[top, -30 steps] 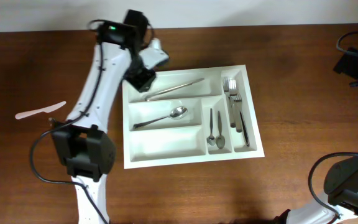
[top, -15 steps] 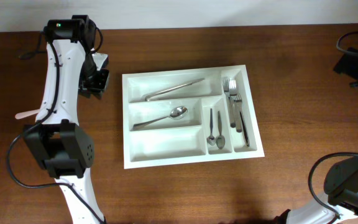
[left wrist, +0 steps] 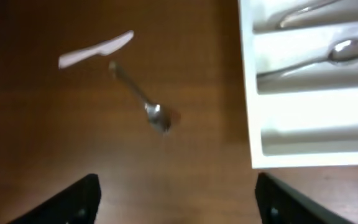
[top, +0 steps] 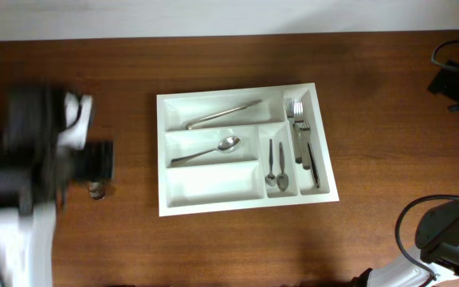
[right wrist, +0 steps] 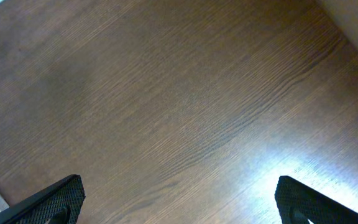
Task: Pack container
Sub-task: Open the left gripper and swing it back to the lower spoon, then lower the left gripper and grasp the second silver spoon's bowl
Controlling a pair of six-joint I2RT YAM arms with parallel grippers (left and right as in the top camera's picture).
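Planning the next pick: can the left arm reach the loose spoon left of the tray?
Probably yes: the spoon lies uncovered on bare wood, apart from the tray, with the left fingers open facing it.

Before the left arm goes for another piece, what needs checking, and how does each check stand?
1. Left gripper open and empty: ok.
2. Loose spoon in left wrist view: ok.
3. Spoon clear of plastic knife: cannot tell, they lie close.
4. Tray has an empty long compartment: ok.
5. Left arm sharp in overhead view: not ok, blurred.
6. Right gripper open over bare table: ok.
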